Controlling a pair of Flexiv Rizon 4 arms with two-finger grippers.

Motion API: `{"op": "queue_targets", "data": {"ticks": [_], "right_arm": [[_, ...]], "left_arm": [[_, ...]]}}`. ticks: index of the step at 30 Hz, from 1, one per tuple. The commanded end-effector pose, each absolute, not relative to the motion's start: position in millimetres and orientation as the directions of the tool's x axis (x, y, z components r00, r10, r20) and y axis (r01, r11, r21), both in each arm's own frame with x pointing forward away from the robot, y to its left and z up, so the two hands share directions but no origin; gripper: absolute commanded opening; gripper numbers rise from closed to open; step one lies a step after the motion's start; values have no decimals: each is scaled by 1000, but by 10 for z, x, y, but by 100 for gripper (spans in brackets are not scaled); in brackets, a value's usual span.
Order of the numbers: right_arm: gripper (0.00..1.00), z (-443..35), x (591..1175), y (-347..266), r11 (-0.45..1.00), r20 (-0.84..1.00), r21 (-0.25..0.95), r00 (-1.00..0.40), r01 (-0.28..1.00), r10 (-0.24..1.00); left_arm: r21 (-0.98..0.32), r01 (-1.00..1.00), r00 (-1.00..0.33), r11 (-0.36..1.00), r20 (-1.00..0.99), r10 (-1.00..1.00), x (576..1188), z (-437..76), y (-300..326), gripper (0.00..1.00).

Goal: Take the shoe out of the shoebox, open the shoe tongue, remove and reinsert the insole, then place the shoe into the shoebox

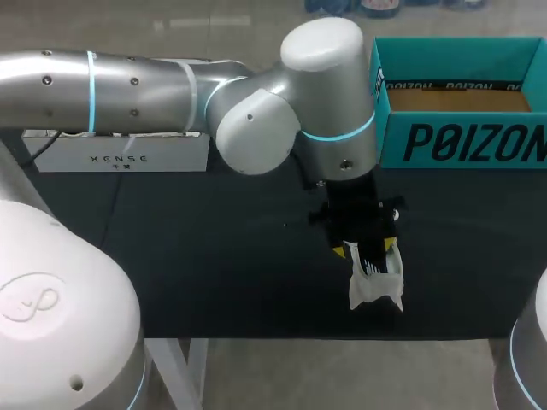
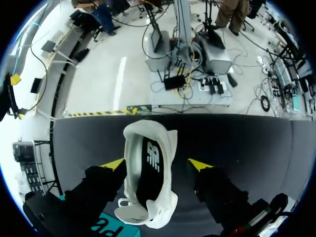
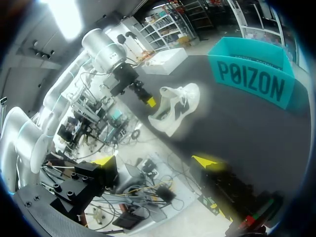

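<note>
One shoe (image 2: 148, 173) between left gripper's (image 2: 155, 164) seemingly parted fingers (image 2: 114, 164); one shoebox (image 1: 461, 141).

Shoe (image 2: 150, 173) lies between the jaws of the left gripper (image 2: 155, 164), lengthwise along them, one finger (image 2: 114, 164) right at its side, a gap to the other. It is low over the table (image 1: 214, 256) near the robot-side edge; resting or lifted, can't tell. Shoebox (image 1: 461, 102) is behind the left jaws, at the table's far edge toward the robot's right, well apart from the shoe. Flat box (image 1: 120, 158) also at the far edge, well off to the left of those jaws. Right gripper (image 3: 155, 160) is out past the table's edge, nothing between its jaws, with the shoe ahead of them and the shoebox beyond it, off to one side
</note>
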State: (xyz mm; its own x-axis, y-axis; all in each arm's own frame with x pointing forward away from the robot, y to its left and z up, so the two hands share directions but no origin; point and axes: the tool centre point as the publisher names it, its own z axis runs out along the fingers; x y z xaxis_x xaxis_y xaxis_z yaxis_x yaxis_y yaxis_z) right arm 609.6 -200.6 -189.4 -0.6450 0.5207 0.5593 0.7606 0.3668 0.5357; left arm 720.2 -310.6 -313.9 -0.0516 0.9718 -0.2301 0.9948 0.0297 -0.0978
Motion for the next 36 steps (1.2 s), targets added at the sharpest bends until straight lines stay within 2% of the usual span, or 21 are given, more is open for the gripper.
{"op": "queue_targets", "data": {"ticks": [1,9,21,27,36], "right_arm": [[100,-1883,6012,-1977,360,366,542,-599,759,712],[100,-1883,6012,-1977,360,366,542,-599,759,712],[100,-1883,6012,-1977,360,366,542,-599,759,712],[100,-1883,6012,-1977,360,366,542,-599,759,712],[100,-1883,6012,-1977,360,366,542,-599,759,712]], "left_arm": [[-56,996,-78,76,-38,996,7133,-3214,-3216,0],[-49,983,-174,175,22,985,7122,-3299,-3212,0],[-68,981,-182,181,-9,983,7233,-3605,-3263,0],[-57,981,-184,183,-3,983,7327,-3960,-3399,0],[-118,975,-186,188,32,982,7290,-4315,-3539,0]]}}
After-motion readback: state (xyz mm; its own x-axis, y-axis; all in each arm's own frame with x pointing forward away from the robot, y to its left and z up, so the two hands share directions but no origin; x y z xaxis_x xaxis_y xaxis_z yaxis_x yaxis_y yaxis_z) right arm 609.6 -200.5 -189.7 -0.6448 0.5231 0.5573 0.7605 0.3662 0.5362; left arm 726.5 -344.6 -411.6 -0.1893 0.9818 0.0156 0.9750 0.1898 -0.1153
